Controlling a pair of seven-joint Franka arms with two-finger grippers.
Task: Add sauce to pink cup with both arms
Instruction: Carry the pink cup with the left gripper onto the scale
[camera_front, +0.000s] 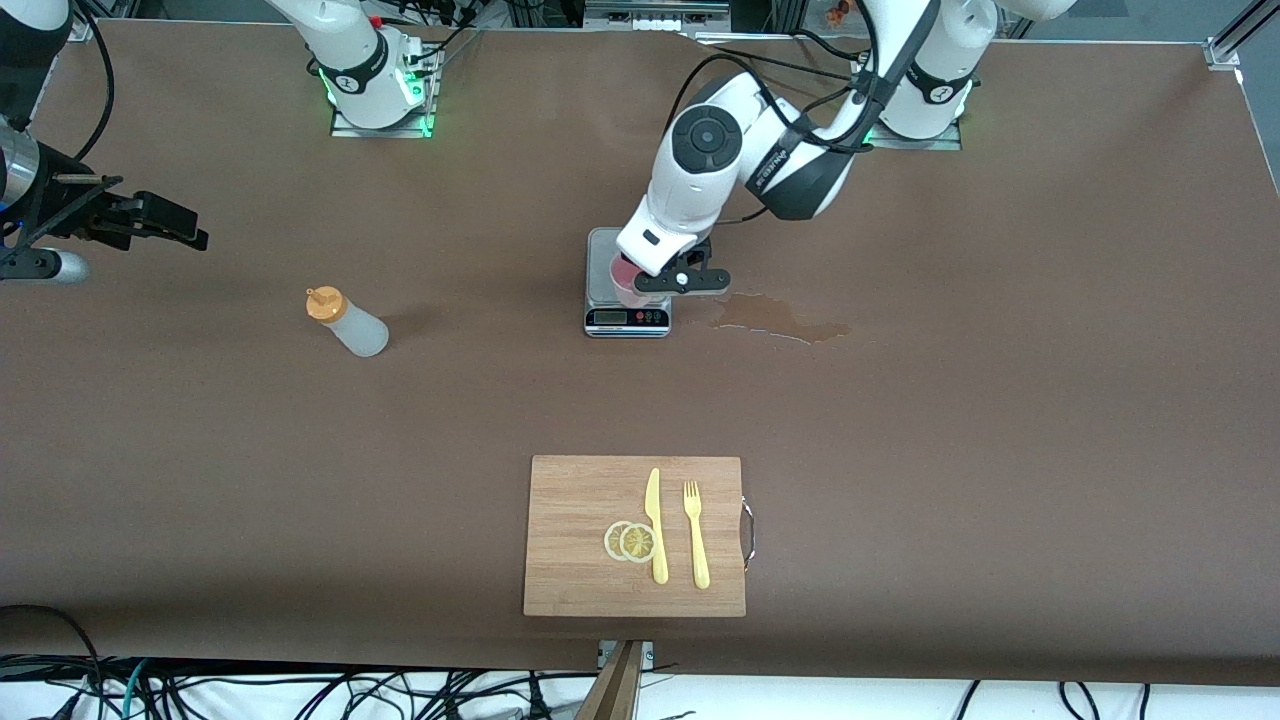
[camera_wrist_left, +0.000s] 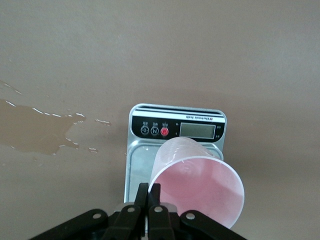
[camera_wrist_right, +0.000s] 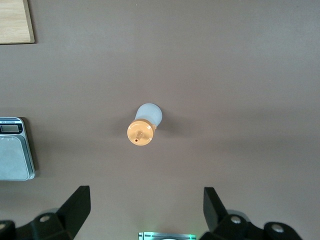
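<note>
Fingers of the right gripper (camera_front: 165, 225) stood wide apart with nothing between them, up in the air over bare table (camera_front: 1000, 400) at the right arm's end, where that arm waited; in the right wrist view the two fingers (camera_wrist_right: 75, 207) framed the sauce (camera_wrist_right: 142, 127) seen from above. The sauce (camera_front: 345, 320) stood upright on the table, toward the right arm's end, its orange cap on and its whitish body clear of everything else, well apart from the scale (camera_front: 628, 318) and slightly nearer to the front camera than it. At the middle of the table sat the scale, a small silver kitchen one with its display and buttons on the edge toward the front camera. The pink cup (camera_front: 628, 285) was over the scale's platform, tilted in the left wrist view (camera_wrist_left: 200, 185) with its open mouth toward that camera, and the left gripper (camera_front: 690, 280) was clamped on its rim, the fingers (camera_wrist_left: 148, 200) pressed together on the cup's wall. Just beside the scale, toward the left arm's end, a wet stain (camera_front: 775, 318) marked the table. Nearer to the front camera lay a wooden cutting board (camera_front: 580, 560) carrying two lemon slices (camera_front: 630, 541), a yellow knife (camera_front: 656, 525) and a yellow fork (camera_front: 696, 535) side by side
</note>
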